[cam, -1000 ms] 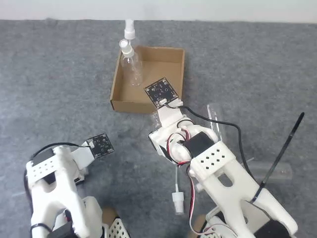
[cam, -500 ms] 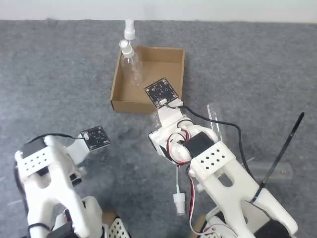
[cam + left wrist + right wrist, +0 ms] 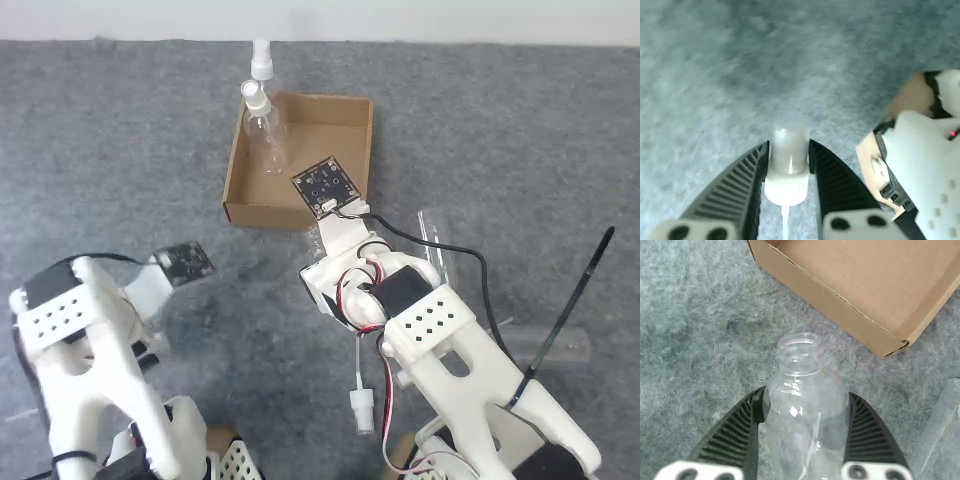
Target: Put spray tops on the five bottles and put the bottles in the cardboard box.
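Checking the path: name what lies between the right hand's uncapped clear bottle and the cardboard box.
Right wrist view: bare grey carpet separates the clear plastic bottle from the brown cardboard box.

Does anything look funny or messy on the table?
A little. One capped bottle leans crooked in the cardboard box, its top poking over the rim. A loose spray top lies on the grey mat.
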You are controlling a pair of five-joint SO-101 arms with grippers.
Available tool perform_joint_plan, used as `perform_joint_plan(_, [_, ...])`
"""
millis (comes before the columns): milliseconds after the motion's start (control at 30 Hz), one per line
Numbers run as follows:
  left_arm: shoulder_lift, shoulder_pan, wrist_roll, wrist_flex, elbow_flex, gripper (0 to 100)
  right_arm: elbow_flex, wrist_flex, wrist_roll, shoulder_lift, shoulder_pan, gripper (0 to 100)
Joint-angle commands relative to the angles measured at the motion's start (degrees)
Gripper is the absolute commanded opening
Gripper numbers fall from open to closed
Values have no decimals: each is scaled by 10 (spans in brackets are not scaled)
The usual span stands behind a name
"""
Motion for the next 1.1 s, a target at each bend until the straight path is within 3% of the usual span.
perform_joint_plan(0, [-4, 18, 63, 6, -52, 13, -3, -12, -1, -29, 8, 102])
perform_joint_plan(267, [-4, 115, 257, 3, -81, 13, -2, -11, -4, -35, 8, 102])
perform_joint_plan(467, [-4, 156, 363, 6, -139, 13, -2, -11, -4, -36, 9, 102])
perform_joint_plan(900, [-4, 187, 513, 3, -228, 13, -2, -8, -4, -36, 9, 102])
perform_joint_plan(1067, [-4, 187, 527, 3, -246, 13, 15, -8, -4, -73, 12, 104])
